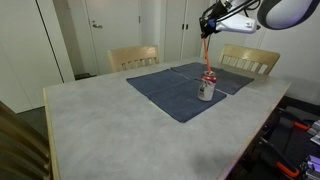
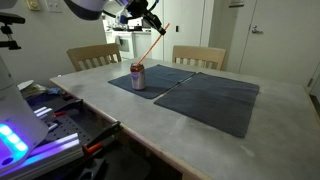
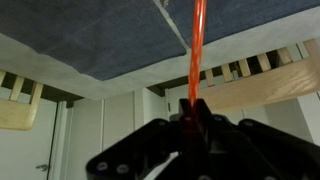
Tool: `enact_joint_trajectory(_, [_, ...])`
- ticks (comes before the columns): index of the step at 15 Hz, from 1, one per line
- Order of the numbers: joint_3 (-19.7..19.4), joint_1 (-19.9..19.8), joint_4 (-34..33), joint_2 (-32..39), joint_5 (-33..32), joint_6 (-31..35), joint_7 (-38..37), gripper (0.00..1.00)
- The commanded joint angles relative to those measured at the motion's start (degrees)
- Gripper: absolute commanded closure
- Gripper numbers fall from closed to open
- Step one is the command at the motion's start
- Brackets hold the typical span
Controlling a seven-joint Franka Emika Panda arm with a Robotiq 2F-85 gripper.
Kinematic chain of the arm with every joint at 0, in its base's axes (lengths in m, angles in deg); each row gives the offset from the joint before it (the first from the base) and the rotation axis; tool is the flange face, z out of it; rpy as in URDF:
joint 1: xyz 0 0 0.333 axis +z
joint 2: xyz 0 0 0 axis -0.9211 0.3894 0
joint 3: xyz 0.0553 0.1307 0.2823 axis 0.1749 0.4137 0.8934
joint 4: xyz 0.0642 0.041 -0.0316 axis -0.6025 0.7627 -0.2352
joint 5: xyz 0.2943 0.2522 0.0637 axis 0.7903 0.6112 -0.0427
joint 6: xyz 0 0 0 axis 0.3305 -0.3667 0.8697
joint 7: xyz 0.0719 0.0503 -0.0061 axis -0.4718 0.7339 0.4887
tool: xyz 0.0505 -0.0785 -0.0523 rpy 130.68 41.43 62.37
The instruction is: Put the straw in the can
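Note:
The silver and red can (image 1: 207, 88) stands upright on a dark blue cloth (image 1: 165, 95); it also shows in an exterior view (image 2: 137, 77). The thin red straw (image 1: 206, 55) runs down from my gripper (image 1: 208, 28) to the can's top; whether its tip is inside the opening I cannot tell. In an exterior view the straw (image 2: 148, 48) slants from the gripper (image 2: 157, 28) down to the can. In the wrist view the gripper (image 3: 193, 118) is shut on the straw (image 3: 197, 50); the can is out of view there.
Two dark blue cloths (image 2: 215, 98) lie on the pale table (image 1: 110, 125). Two wooden chairs (image 1: 133, 57) (image 1: 250, 59) stand at the table's far side. Equipment lies beside the table (image 2: 50, 120).

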State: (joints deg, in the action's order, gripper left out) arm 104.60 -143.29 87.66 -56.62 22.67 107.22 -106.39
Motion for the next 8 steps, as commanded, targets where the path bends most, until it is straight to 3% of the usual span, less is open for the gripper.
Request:
enact_joint_trajectory(1, [-1.31,0.28,-1.68,6.93,-1.39,-3.29,1.09,0.98])
enact_joint_trajectory(8, [-4.33,2.71,-2.47,8.83,-0.69,-5.69,0.75,0.98])
